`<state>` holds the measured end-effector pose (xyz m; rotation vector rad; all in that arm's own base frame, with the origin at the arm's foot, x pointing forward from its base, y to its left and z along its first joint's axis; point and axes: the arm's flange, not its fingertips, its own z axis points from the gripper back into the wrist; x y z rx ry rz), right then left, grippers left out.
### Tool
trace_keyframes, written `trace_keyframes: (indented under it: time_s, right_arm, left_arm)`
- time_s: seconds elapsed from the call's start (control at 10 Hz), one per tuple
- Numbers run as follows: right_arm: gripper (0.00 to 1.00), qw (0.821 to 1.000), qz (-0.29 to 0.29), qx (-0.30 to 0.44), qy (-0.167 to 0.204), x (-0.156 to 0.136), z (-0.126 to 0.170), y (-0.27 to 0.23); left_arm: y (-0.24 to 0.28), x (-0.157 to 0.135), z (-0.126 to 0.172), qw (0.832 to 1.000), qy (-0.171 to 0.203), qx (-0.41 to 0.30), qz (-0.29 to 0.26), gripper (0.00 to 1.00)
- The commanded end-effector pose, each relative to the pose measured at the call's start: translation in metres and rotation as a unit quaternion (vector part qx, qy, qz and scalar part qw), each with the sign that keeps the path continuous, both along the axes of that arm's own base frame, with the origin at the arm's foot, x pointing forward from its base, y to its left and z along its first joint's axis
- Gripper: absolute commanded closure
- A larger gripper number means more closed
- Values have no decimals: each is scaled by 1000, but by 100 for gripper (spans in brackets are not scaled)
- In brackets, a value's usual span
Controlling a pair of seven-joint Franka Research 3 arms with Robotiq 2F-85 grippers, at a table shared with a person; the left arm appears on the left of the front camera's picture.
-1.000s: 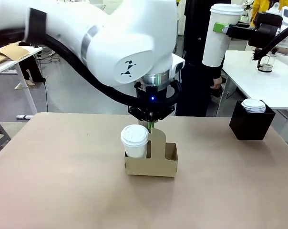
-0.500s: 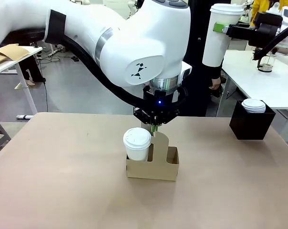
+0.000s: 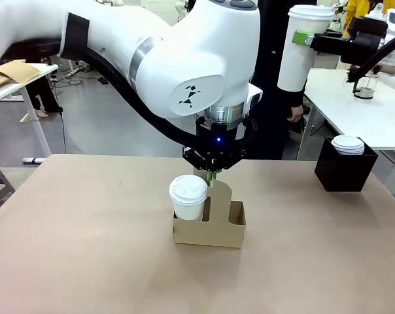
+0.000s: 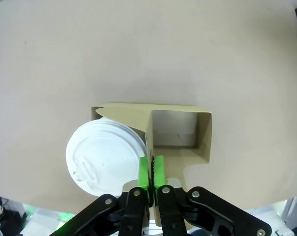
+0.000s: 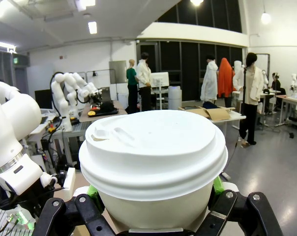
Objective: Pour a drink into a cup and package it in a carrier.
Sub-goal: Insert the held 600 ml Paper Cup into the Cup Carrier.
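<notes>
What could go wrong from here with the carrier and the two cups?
The left gripper is opening at the handle of the carrier, and one cup loads one side; lifted, it may tilt. The right gripper holds a second cup high in the air; a slip could drop it. The empty slot lies right beside the left gripper, so lowering that cup in might strike it.

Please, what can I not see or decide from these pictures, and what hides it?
Packed cup and raised cup, front view: how full; their lids cover them.
Lids in the black box, front view: how many; the wall hides the stack.
Raised cup's base, right wrist view: hidden under its own lid.
</notes>
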<state>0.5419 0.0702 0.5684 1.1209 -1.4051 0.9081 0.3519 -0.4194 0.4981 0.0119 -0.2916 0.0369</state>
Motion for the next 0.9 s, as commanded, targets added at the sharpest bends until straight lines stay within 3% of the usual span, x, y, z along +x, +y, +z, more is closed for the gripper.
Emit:
trace_keyframes:
  time_s: [0.0, 0.1, 0.2, 0.3, 0.4, 0.6, 0.8]
  right_arm:
    - [9, 1000, -3, -2, -4, -1, 5, 1]
    - [9, 1000, -3, -2, -4, -1, 5, 1]
    - [9, 1000, 0, 0, 0, 0, 0, 0]
    - [9, 999, 43, 27, -10, 10, -14, -3]
    - [9, 997, 67, 41, -15, 18, -30, -4]
    - [9, 992, 109, 67, -15, 20, -60, 11]
    - [9, 986, 144, 68, -49, 11, -80, 37]
  left_arm:
    - [14, -3, 1, 1000, 1, -12, -9, 39]
    - [24, -8, 8, 1000, 2, -24, -19, 0]
    - [31, -13, 21, 999, -3, -33, -36, 0]
    - [39, -20, 38, 997, -21, -42, -54, 0]
    - [51, -27, 56, 995, -29, -48, -78, 15]
    - [89, -40, 86, 981, -23, -55, -183, 0]
    - [136, -47, 96, 955, -39, -33, -291, 0]
